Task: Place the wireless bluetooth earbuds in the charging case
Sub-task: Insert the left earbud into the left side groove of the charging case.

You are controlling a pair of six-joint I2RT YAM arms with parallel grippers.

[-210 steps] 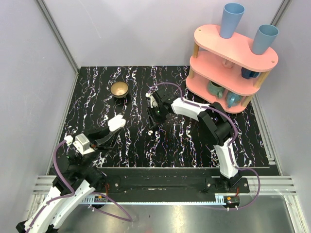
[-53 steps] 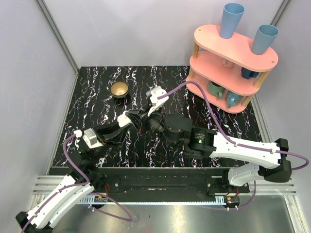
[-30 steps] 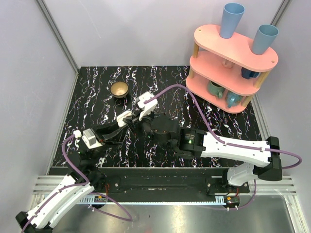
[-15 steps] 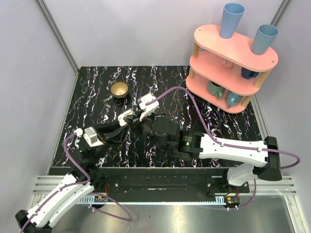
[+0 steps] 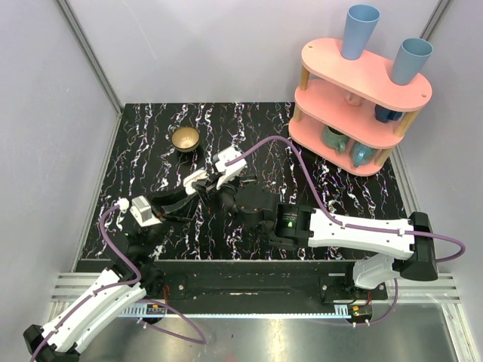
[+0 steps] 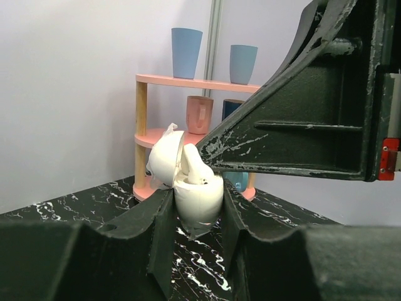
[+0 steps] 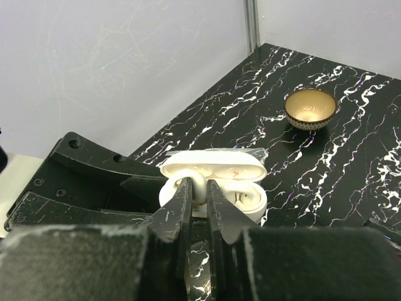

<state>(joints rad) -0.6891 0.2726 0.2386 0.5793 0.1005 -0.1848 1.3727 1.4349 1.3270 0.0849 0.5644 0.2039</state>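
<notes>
Left gripper (image 6: 196,210) is clamped tight on the small white rounded plastic charging case (image 6: 200,188), whose hinged lid is open and tipped back. Right gripper (image 7: 199,199) is nearly closed, pinching a tiny glossy white earbud (image 7: 198,188) right at the case's open mouth; can't tell if it's seated. The second bud can't be made out. The grippers meet over the left-middle of the black white-veined marble tabletop (image 5: 143,158), well in from every edge. A small brass bowl (image 5: 185,139) is near at back-left, apart from the case. A pink three-tier shelf (image 5: 355,72) with blue cups (image 5: 361,30) stands at the back-right corner, well apart. There is bare marble toward the left edge and at the back. Grey walls close off the left and back.
</notes>
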